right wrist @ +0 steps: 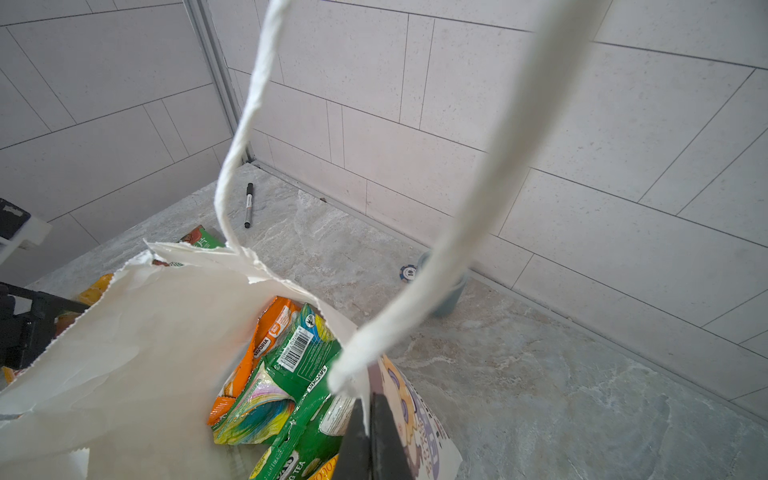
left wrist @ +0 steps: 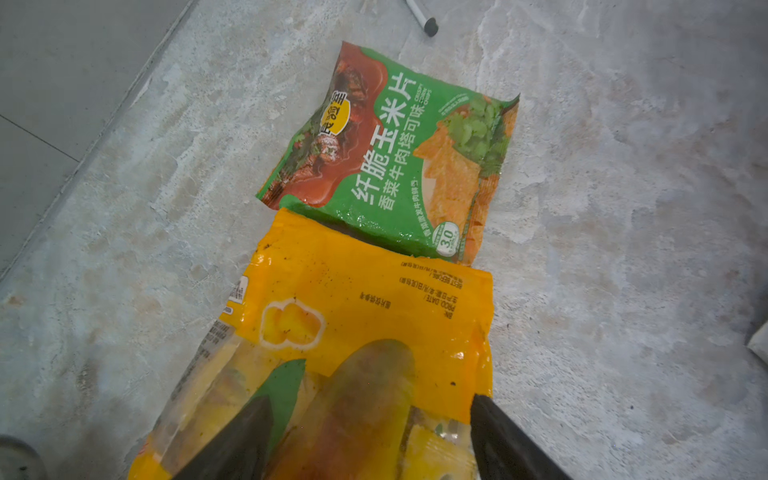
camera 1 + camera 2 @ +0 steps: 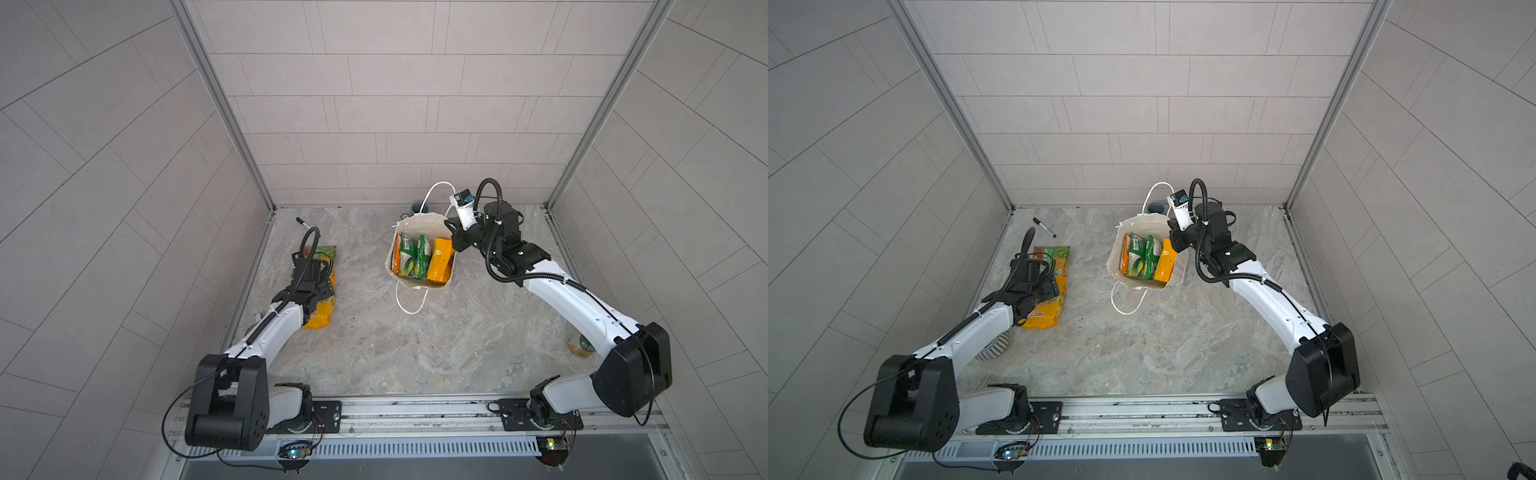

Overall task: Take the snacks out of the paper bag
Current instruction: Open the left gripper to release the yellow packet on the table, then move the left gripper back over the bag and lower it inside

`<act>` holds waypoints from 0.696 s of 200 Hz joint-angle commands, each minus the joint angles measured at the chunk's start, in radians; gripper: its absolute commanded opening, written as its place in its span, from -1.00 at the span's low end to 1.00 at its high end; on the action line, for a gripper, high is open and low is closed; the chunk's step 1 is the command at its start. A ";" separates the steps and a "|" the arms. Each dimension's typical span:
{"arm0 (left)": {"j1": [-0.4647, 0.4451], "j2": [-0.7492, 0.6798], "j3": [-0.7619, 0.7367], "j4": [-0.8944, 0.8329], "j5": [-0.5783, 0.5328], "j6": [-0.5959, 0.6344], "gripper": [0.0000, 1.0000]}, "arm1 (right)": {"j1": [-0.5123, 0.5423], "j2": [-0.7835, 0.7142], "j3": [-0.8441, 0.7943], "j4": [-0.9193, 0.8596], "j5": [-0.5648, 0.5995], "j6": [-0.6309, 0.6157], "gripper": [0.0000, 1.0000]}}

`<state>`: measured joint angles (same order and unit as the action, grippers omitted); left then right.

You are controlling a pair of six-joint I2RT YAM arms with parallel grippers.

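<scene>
Orange-yellow packet (image 3: 322, 316) perhaps near table edge (image 3: 255, 266)

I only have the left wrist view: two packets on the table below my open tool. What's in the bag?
Observer: At least four packets show inside the bag.
Operator: Is the bag steady?
Observer: It stands upright and open; the right tool is shut on its rim.
Operator: Anything close to it?
Observer: A cup stands behind it, by the back wall.
</scene>
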<state>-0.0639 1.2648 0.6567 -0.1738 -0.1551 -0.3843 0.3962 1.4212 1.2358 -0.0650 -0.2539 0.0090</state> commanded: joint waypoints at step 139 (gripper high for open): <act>-0.443 -0.244 0.385 -0.107 -0.033 0.222 0.50 | -0.003 -0.052 -0.003 0.066 -0.178 -0.088 -1.00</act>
<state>-0.4507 0.9958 0.9741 -0.2249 -0.1795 -0.2562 0.3916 1.4200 1.2240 -0.0563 -0.3550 -0.0376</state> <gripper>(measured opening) 0.753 0.047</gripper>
